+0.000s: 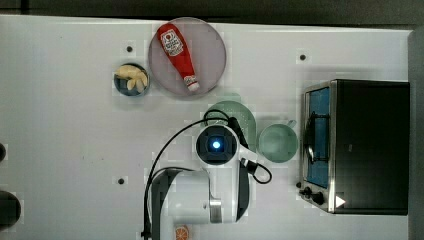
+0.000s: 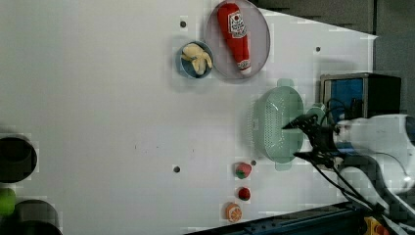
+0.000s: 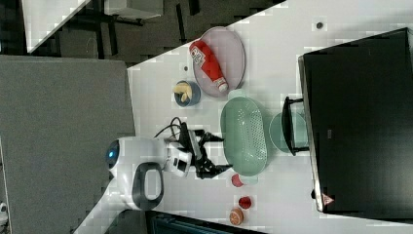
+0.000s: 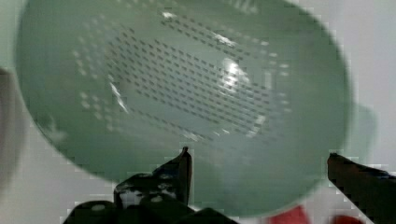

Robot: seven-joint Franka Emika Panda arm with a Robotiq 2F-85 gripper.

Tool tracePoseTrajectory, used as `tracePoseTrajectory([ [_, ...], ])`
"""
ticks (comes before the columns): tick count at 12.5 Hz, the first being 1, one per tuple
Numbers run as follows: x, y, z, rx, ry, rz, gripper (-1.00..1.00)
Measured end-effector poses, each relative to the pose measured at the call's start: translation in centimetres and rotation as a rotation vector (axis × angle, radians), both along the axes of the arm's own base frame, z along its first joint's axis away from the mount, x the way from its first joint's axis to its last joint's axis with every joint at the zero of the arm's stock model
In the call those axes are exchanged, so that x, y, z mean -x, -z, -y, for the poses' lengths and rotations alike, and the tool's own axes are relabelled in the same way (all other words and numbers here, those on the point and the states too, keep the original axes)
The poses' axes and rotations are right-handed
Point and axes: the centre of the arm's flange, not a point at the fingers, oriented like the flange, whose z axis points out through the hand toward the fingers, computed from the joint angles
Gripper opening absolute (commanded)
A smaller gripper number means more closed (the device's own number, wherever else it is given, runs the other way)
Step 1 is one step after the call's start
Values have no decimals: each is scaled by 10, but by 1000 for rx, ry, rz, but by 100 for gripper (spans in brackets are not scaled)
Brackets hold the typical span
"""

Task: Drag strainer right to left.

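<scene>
A: The tool (image 2: 296, 139) stands wide open, fingers spread apart, and it has hold of nothing.

B: Where does it sit against the strainer (image 2: 278, 123)?

A: Well above the rim. In the left view the two black fingers point at the strainer's right edge, one by the middle of the oval, one by its lower end. In the wrist view the tool (image 4: 259, 161) frames the strainer (image 4: 182, 93), with one fingertip (image 4: 185, 161) over the bowl's edge and the other just outside it. They do not touch the plastic.

B: And the strainer itself?

A: It is flat on the white bench (image 2: 98, 98), open side up, rows of holes showing. In the right view the strainer (image 3: 243, 135) lies between the tool (image 3: 214, 153) and the round cup (image 3: 287, 131), which sits just beside it, in front of the black oven (image 3: 360, 122).

B: What else is nearby?

A: A grey plate (image 2: 259, 34) carrying a ketchup bottle (image 2: 235, 34) is above the strainer in the left view, with a small blue bowl (image 2: 195, 59) of pale pieces beside the plate. Below the strainer there are a strawberry (image 2: 243, 170), a small red piece (image 2: 244, 194) and an orange slice (image 2: 233, 212).
</scene>
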Motion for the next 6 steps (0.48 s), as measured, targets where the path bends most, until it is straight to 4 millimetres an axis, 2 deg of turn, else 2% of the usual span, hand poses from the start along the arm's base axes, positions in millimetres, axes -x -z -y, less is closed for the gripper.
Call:
tracePoseTrajectory([
  [2, -11, 24, 0, 7, 104, 33, 100],
  [6, -21, 65, -8, -12, 197, 119, 100],
])
